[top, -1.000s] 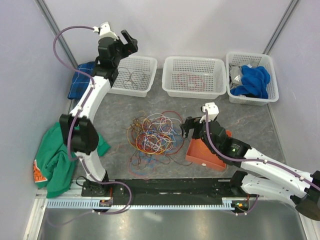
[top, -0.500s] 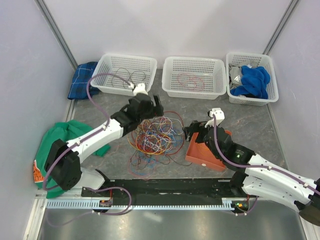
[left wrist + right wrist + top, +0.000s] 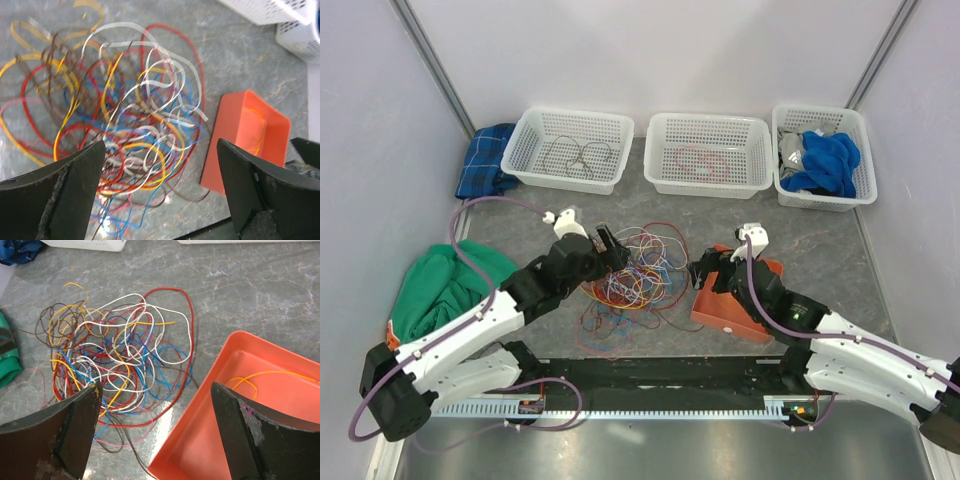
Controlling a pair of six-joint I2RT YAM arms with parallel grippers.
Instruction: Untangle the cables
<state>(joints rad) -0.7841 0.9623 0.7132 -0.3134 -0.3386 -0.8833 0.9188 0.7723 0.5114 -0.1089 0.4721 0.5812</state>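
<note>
Left end effector (image 3: 610,243) and right end effector (image 3: 700,270), jaws apart and empty, flank the cables (image 3: 632,265). Pinching several strands at once could tighten the tangle or drag it.

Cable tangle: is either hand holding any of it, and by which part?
Nothing is held: the left hand and right hand both stand open near the cable tangle, gripping no wire.
</note>
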